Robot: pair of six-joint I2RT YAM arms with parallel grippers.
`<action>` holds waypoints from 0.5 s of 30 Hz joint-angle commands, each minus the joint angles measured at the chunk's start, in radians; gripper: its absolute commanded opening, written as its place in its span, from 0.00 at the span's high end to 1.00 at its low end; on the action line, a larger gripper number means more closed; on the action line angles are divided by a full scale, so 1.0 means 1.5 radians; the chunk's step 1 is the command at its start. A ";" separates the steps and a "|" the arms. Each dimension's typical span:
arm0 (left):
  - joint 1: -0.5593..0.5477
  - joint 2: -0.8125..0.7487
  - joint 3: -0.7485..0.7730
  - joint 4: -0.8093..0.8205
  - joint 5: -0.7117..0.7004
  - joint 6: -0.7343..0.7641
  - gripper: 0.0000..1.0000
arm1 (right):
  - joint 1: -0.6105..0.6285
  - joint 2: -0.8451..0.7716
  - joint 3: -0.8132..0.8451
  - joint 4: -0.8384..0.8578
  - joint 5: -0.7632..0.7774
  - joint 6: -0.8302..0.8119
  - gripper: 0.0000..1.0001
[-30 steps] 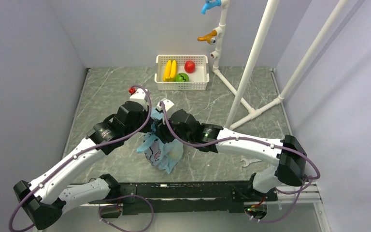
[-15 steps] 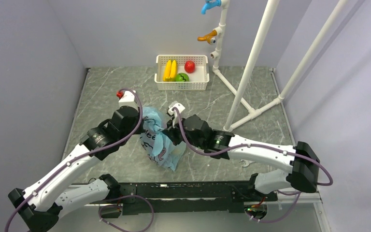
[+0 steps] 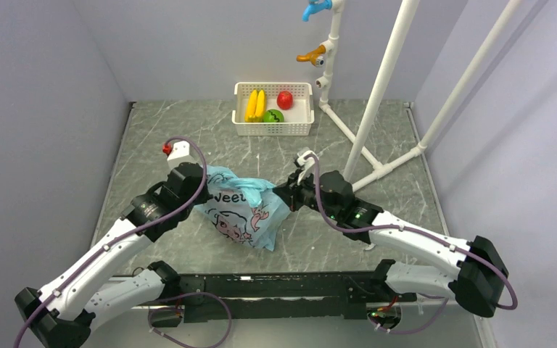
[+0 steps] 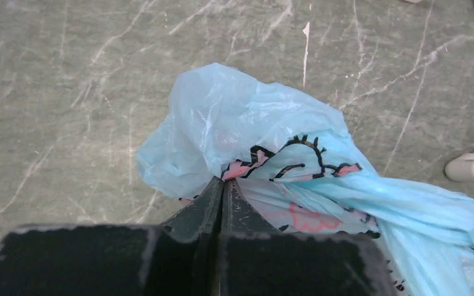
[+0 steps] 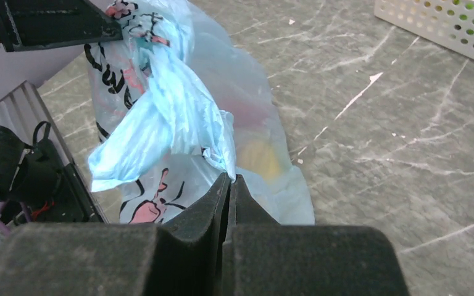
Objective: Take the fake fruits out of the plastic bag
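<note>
Light-blue and crinkly, the plastic bag (image 3: 243, 210) hangs stretched above the grey marbled table (image 3: 156, 134) between the 2 arms, with its "Sweet" lettering and a pink cartoon figure facing up. The left gripper (image 4: 222, 182) has its 2 fingers pressed together on a fold at one end of the bag. The right gripper (image 5: 230, 179) likewise pinches thin film at the opposite end, just beside the twisted loop handle (image 5: 160, 114). Through the film, the right wrist view shows a yellow oval fruit (image 5: 260, 158) and a reddish fruit (image 5: 247, 114) (both dim, outlines blurred) inside the bag. Well apart, near the far wall, a white basket (image 3: 272, 129) holds 2 bananas (image 3: 255, 105), a green fruit (image 3: 275, 115) and a red round fruit (image 3: 284, 99).
</note>
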 commanded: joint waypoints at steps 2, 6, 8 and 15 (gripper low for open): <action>0.032 -0.035 -0.025 0.000 0.012 0.059 0.68 | -0.036 -0.039 -0.023 0.026 -0.091 0.006 1.00; 0.044 -0.061 -0.003 0.003 0.091 0.104 0.30 | -0.036 -0.030 -0.020 0.023 -0.110 -0.005 1.00; 0.048 -0.071 0.022 0.007 0.134 0.138 0.19 | -0.037 -0.024 -0.013 0.017 -0.117 -0.011 1.00; 0.070 0.002 0.169 -0.008 0.260 0.266 0.07 | -0.037 -0.014 0.000 -0.007 -0.207 -0.062 1.00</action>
